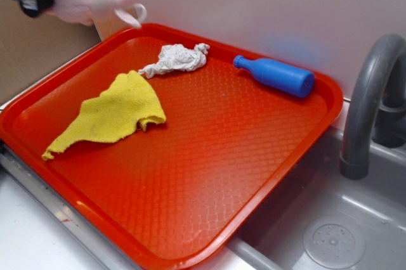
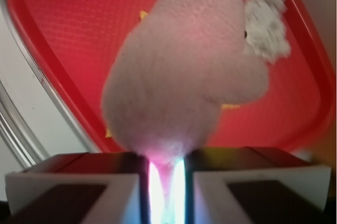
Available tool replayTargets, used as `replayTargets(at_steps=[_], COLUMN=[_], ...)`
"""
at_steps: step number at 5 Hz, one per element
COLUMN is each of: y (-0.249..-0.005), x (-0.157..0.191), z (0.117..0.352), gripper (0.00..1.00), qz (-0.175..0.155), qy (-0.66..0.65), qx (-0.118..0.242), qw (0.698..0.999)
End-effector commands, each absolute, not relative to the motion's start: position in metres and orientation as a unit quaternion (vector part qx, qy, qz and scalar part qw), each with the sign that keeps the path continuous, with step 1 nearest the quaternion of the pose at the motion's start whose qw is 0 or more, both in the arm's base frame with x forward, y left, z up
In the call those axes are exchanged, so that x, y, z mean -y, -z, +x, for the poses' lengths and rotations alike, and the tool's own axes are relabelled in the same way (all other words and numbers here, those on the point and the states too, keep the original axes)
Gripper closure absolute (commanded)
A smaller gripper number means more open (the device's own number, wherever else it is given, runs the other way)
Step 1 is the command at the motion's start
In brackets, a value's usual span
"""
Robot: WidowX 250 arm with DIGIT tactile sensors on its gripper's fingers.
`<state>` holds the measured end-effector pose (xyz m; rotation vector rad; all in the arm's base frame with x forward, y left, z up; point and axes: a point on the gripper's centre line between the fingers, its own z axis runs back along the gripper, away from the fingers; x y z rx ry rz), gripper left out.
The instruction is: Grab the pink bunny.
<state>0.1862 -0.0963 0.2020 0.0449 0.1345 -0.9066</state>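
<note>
My gripper (image 2: 167, 182) is clenched on the pink bunny (image 2: 184, 61), which juts out beyond my fingers (image 2: 79, 187), high above the red tray (image 1: 190, 156).

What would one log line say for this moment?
tool: shut on pink bunny | bunny: lifted above red tray | left on tray: yellow cloth, paper wad, blue bottle

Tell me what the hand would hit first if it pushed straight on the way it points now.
Probably the red tray. The hand, shut on the pink bunny, points at it; the bunny hides the exact spot, so the yellow cloth is possible.
</note>
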Motion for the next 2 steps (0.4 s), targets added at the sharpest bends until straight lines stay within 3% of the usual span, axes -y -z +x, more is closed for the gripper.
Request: replayTargets(at_steps=[1,2], y=[-0.240,-0.238], x=[0.155,0.159], z=[0.149,0.170], gripper=[1.00,1.00], qz=[0.001,-0.006], qy=[0.207,0.083], qx=[-0.060,-0.067], qw=[0.977,0.994])
